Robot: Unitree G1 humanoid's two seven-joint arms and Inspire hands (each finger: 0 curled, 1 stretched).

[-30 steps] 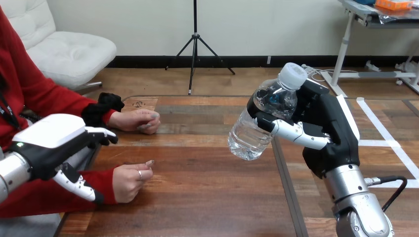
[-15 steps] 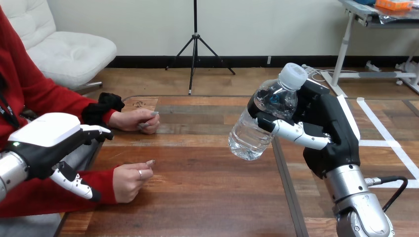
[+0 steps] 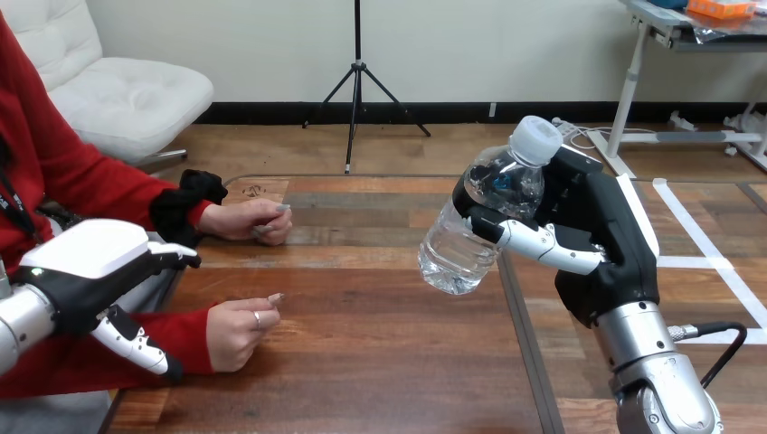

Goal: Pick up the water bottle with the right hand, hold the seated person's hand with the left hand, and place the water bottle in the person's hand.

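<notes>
I see my right hand wrapped round water bottle, tilted, above tabletop. My left hand spread, over red sleeve beside person's near hand.

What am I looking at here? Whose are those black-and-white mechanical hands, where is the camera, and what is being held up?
You are looking through a camera on a humanoid robot's head, down across a wooden table. The two machine arms coming in from below are the robot's own. Its right hand has its fingers curled round a clear water bottle with a white cap, held tilted in the air above the table. Its left hand, open and holding nothing, hovers at the view's left by a seated person's red-sleeved forearm. That person's hands rest on the table, loosely closed: the nearer hand and the farther hand. The bottle has not yet been handed over.
</notes>
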